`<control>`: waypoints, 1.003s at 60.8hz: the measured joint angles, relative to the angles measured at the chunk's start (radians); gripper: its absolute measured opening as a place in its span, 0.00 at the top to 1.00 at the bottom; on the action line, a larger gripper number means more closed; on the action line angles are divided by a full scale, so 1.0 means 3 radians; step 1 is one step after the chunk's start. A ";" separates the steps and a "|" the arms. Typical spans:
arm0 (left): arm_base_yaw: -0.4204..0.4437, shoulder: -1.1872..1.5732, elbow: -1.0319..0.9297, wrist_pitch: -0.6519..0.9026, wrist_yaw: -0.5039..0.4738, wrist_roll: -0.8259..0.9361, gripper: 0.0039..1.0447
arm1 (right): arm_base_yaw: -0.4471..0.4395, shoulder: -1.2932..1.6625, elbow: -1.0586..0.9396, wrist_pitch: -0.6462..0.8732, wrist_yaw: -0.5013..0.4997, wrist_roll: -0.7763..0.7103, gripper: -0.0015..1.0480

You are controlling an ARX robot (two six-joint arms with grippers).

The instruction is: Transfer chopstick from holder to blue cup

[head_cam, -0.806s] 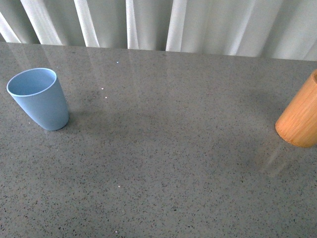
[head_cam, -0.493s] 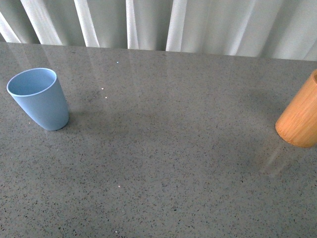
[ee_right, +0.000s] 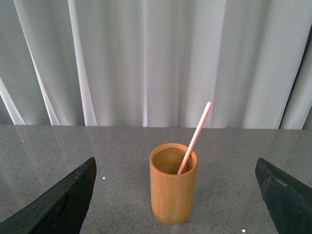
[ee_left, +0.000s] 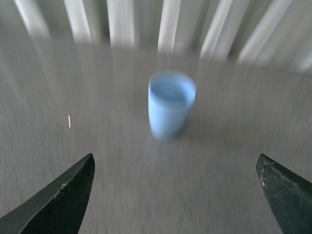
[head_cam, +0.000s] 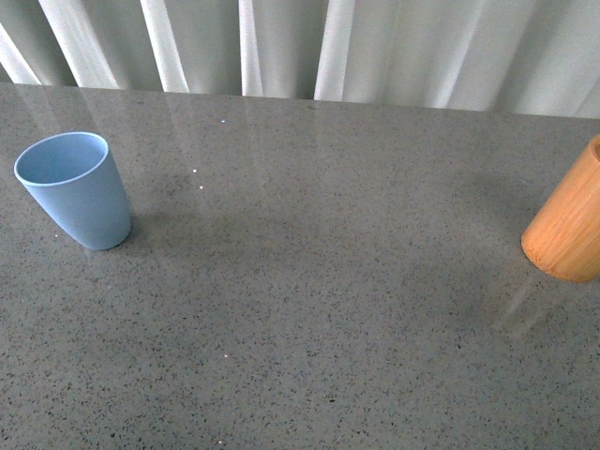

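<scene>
The blue cup [head_cam: 77,190] stands upright and empty at the table's left; the left wrist view shows the blue cup [ee_left: 170,104] blurred, ahead of my open left gripper [ee_left: 175,168], well apart from it. At the right edge of the front view stands the orange holder [head_cam: 568,225], partly cut off. In the right wrist view the holder [ee_right: 173,183] is upright with one pinkish-red chopstick [ee_right: 195,137] leaning in it. My right gripper [ee_right: 175,170] is open, facing the holder from a distance. Neither arm appears in the front view.
The grey speckled table [head_cam: 309,281] stretches between cup and holder. White curtains [head_cam: 309,42] hang behind the table's far edge.
The front view has shifted very slightly, with the cup a touch lower in frame. Cup and holder have not moved on the table. The left wrist view is motion-blurred.
</scene>
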 joint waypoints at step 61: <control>-0.0027 0.3688 0.1038 0.1714 0.0032 -0.0078 0.06 | 0.0000 0.0000 0.0000 0.0000 0.0000 0.0000 0.10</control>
